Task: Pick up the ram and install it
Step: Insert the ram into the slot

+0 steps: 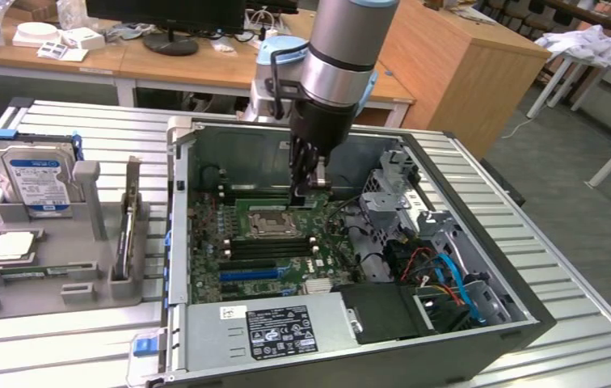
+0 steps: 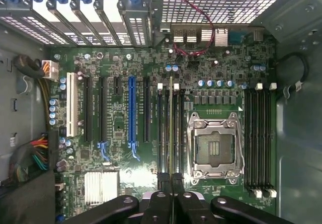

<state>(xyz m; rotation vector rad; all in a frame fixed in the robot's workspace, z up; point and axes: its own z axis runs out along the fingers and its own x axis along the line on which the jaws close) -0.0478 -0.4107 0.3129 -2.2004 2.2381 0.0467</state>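
The ram (image 2: 171,128) shows edge-on as a thin green strip running along the memory slots beside the empty processor socket (image 2: 215,146). My gripper (image 2: 171,194) is shut on its near end, the two dark fingers (image 2: 160,204) pressed together around it. In the exterior view the gripper (image 1: 303,194) reaches straight down into the open computer case (image 1: 182,242), its tips well above the memory slots on the near side of the socket. The ram does not sit in a slot but hovers well over it.
A grey tray (image 1: 25,291) to the exterior view's left of the case carries a silver-and-blue hard drive (image 1: 34,174) and a square silver processor chip (image 1: 12,246). Inside the case are a drive cage (image 1: 392,194), blue and red cables (image 1: 446,275) and a power supply (image 1: 273,327).
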